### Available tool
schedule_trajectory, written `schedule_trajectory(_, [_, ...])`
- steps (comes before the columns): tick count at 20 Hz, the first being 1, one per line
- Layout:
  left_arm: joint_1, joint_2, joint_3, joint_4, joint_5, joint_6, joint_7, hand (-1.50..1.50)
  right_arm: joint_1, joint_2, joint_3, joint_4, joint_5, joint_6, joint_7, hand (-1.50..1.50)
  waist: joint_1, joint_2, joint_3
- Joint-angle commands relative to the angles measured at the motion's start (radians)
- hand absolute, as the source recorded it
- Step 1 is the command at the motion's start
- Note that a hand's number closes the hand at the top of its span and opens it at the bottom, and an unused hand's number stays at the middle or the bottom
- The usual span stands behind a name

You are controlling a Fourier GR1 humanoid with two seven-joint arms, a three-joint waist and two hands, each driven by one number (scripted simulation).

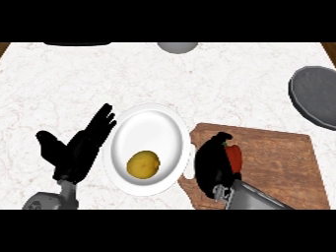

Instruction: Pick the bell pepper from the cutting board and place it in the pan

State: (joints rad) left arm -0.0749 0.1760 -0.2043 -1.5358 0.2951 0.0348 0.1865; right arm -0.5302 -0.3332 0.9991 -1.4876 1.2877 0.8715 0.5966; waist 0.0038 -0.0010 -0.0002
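Curling over the red bell pepper, the black right hand is closing its fingers round it on the brown wooden cutting board. The black left hand is resting open, fingers spread, left of the white round plate carrying a yellow potato. The dark grey round pan is sitting far right.

No legible text, label, brand, number or sign appears on any object or surface in the head view.
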Motion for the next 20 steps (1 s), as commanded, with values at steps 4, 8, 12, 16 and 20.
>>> schedule_trajectory(4, [-0.03,0.016,0.053,0.023,0.028,-0.056,0.013,0.0,-0.071,-0.095,0.037,0.081,0.083,-0.18,-0.208,1.5,0.002,0.002,0.0])
schedule_trajectory(8, [0.001,-0.015,0.021,-0.023,-0.007,-0.008,0.037,0.0,0.018,-0.02,-0.062,0.114,0.075,-0.257,-0.125,1.5,-0.004,0.002,0.001])
schedule_trajectory(12, [0.042,0.016,0.06,-0.029,0.004,-0.006,0.009,0.0,0.162,0.12,-0.406,0.044,-0.141,-0.361,0.022,1.5,-0.063,0.003,0.007])
schedule_trajectory(16, [0.05,0.005,0.038,-0.044,-0.006,-0.005,0.012,0.0,0.25,0.167,-0.566,-0.039,-0.199,-0.509,0.11,1.5,-0.055,-0.004,0.003])
schedule_trajectory(20, [0.037,-0.012,0.029,-0.028,-0.004,-0.003,0.028,0.0,0.27,0.158,-0.546,-0.213,-0.073,-0.683,0.192,1.5,-0.043,-0.008,0.001])
